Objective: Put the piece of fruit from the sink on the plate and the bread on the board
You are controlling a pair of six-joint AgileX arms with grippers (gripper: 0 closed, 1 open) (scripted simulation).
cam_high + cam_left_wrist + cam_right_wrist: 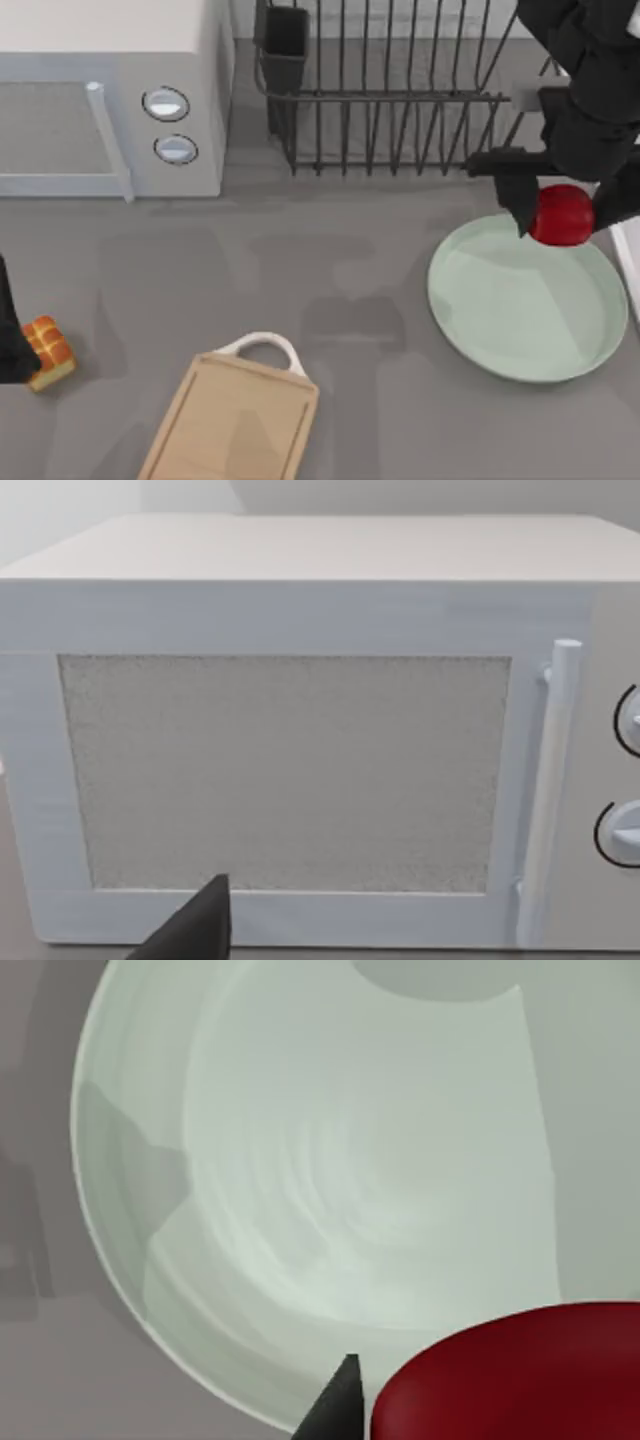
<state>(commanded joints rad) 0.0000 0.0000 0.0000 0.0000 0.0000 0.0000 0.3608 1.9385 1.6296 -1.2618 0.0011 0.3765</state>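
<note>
No readable text, label, brand, number or sign appeared anywhere; the microwave [110,95], at the upper left of the top view, carried two unmarked dials [166,103].

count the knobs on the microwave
2: both on the microwave's front panel right of the door handle, upper knob and lower knob, one directly beneath the other.

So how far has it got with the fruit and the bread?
Nothing is set down yet. The right claw holds the red fruit over the far edge of the mint plate, so it is out of the sink. The bread sits at the table's left edge by the left arm, off the board.
</note>
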